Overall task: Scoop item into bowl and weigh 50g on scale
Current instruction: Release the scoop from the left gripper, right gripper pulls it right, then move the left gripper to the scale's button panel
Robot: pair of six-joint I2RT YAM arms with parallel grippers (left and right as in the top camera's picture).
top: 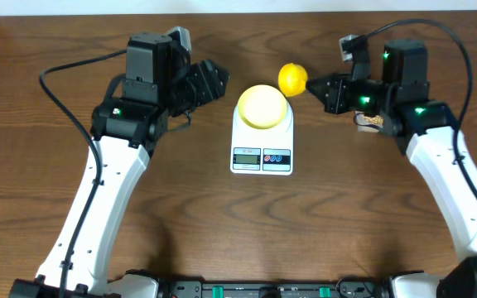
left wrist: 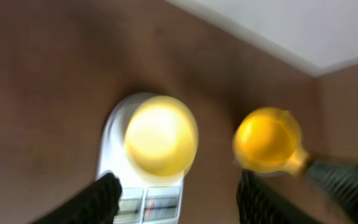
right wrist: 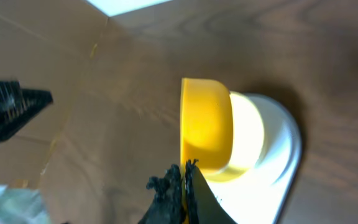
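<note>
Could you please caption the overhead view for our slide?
Pale-yellow bowl sits on white scale; right fingers hold yellow scoop nearby.

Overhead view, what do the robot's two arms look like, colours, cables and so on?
The left arm and right arm both have long white links and blocky black joint housings. A black cable loops off each one, and small green lights glow near the wrists. The fingers are black and taper toward the tips.
</note>
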